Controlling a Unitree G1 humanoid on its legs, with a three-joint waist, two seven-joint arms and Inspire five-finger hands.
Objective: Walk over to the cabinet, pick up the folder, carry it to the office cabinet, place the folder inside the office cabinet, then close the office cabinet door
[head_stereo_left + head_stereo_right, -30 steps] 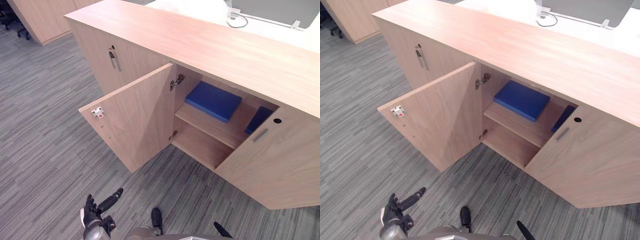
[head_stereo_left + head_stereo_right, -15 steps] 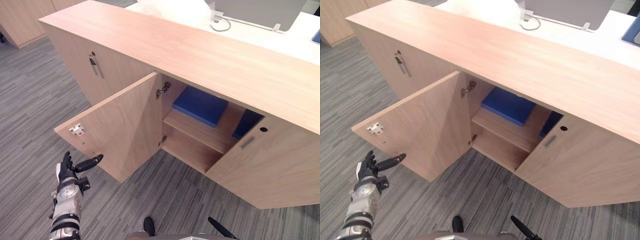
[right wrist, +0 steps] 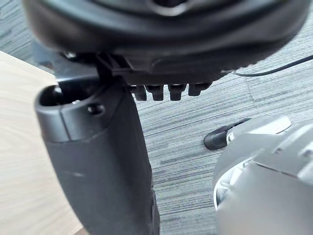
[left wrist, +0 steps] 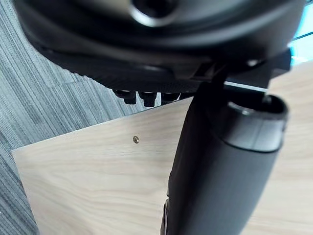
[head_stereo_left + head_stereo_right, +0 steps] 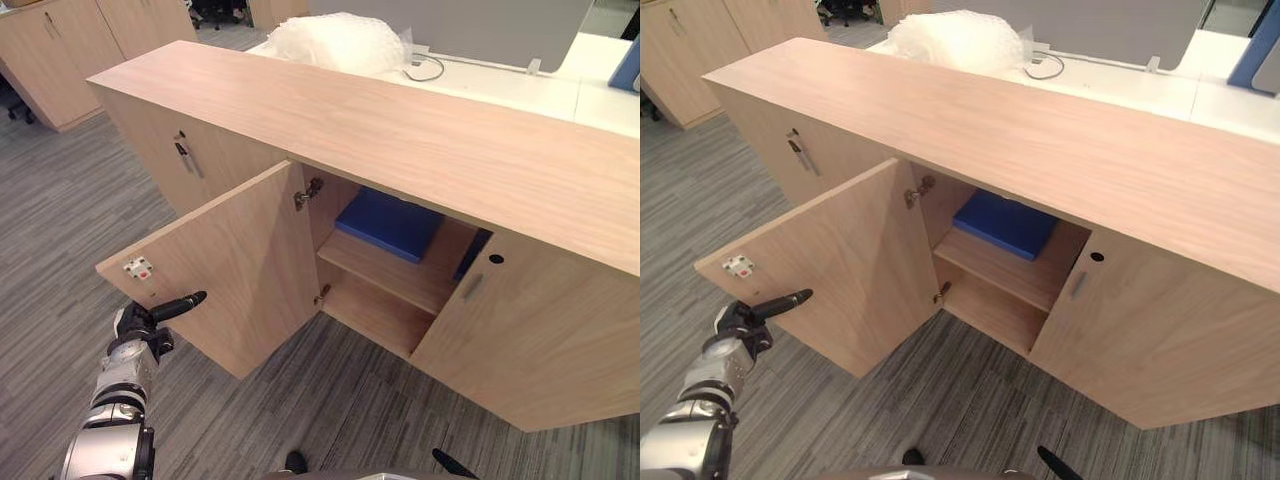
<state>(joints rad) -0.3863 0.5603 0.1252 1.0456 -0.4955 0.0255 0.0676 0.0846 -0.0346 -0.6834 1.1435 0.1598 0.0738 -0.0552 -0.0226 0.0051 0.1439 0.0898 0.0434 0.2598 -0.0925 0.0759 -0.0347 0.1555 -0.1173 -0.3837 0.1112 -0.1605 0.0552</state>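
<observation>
Biggest thing I see is the office cabinet (image 5: pixel 400 110), a long low light-wood unit on grey striped carpet (image 5: pixel 60 230). A white desk (image 5: pixel 500 85) sits right behind it, and there are more wood cabinets (image 5: pixel 60 40) far left.

Doors: three in view. The left door (image 5: pixel 240 260) is swung wide open, the right door (image 5: pixel 530 340) is closed, and one closed door (image 5: pixel 215 150) sits further left with a slim handle (image 5: pixel 185 157).

A bubble-wrap bundle (image 5: pixel 335 42) and one cable (image 5: pixel 428 68) lie on the desk.

The folder (image 5: pixel 390 222) is blue and lies flat on the one shelf (image 5: pixel 385 268) inside. A second blue item (image 5: pixel 472 252) stands beside it, half hidden by the right door.

Left hand (image 5: pixel 138 325) is at the free edge of the left door, fingers relaxed, thumb out toward the panel, holding nothing. I can't tell if it touches. Right hand (image 3: pixel 166 29) is low over the carpet, fingers relaxed, nothing in it.

Only label: one white catch (image 5: pixel 138 268) with a red mark on the left door. Its print is too small to read.
</observation>
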